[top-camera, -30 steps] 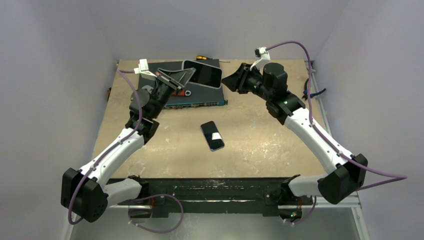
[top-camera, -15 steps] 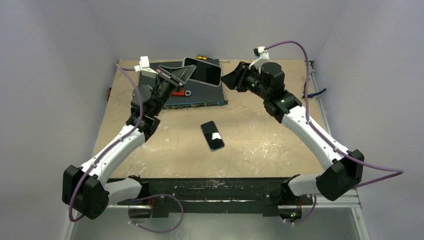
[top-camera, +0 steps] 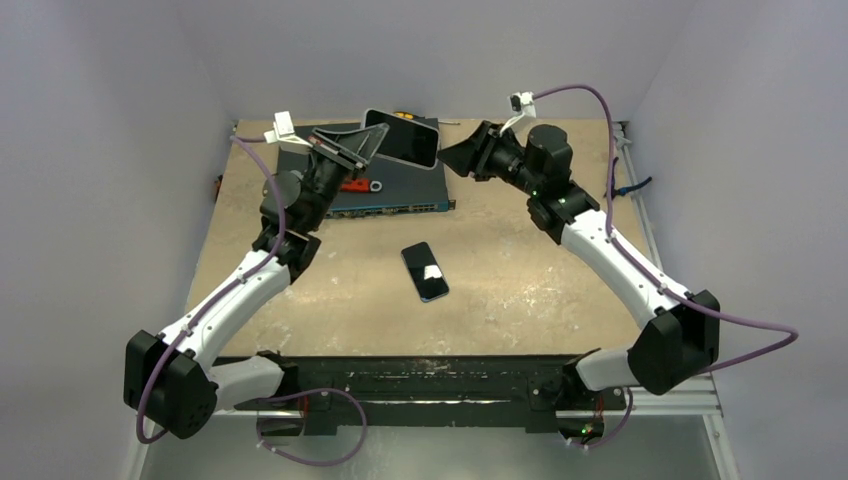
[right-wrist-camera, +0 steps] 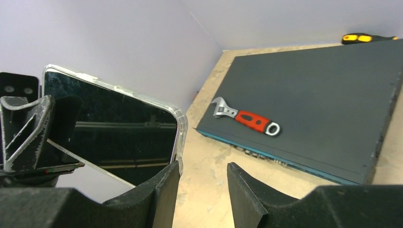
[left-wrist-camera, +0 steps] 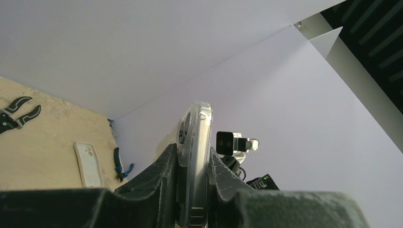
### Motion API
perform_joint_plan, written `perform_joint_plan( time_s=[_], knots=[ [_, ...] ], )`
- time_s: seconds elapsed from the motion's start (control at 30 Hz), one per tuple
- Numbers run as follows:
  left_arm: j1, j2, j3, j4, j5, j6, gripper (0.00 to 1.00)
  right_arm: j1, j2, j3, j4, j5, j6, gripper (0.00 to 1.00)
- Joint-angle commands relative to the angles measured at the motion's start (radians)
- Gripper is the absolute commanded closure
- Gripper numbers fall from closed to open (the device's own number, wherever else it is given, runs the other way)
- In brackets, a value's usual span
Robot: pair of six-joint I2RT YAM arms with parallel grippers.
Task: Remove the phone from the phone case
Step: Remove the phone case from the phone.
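A black phone in a clear case (top-camera: 405,140) is held in the air over the back of the table, screen towards the right arm. My left gripper (top-camera: 365,148) is shut on its left end; in the left wrist view the case (left-wrist-camera: 194,142) stands edge-on between the fingers of that gripper (left-wrist-camera: 194,166). My right gripper (top-camera: 452,158) is open just right of the phone. In the right wrist view the phone (right-wrist-camera: 109,133) fills the left side, and the case's corner sits at the left finger of that gripper (right-wrist-camera: 203,175), outside the gap.
A dark flat box (top-camera: 400,188) lies under the phone with a red wrench (right-wrist-camera: 247,117) on it. A screwdriver (top-camera: 405,115) lies behind it. A second black phone (top-camera: 425,271) lies mid-table. A white case (left-wrist-camera: 89,164) and pliers (left-wrist-camera: 16,111) lie on the table.
My left gripper has lifted the cased phone a little up and back. My right gripper is still just right of the phone's right edge.
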Motion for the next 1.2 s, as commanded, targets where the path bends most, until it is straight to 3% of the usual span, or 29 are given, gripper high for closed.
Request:
perform_joint_plan(
  time_s=[0.0, 0.8, 1.17],
  knots=[
    [-0.117, -0.057, 0.083, 0.489, 0.215, -0.274, 1.00, 0.087, 0.046, -0.075, -0.033, -0.338, 0.057, 0.52],
    [-0.116, -0.058, -0.013, 0.498, 0.199, -0.269, 1.00, 0.081, -0.097, -0.142, 0.229, -0.393, 0.248, 0.51],
    [-0.114, -0.085, -0.020, 0.435, 0.184, -0.221, 1.00, 0.072, -0.183, -0.153, 0.186, -0.327, 0.192, 0.52]
  ],
)
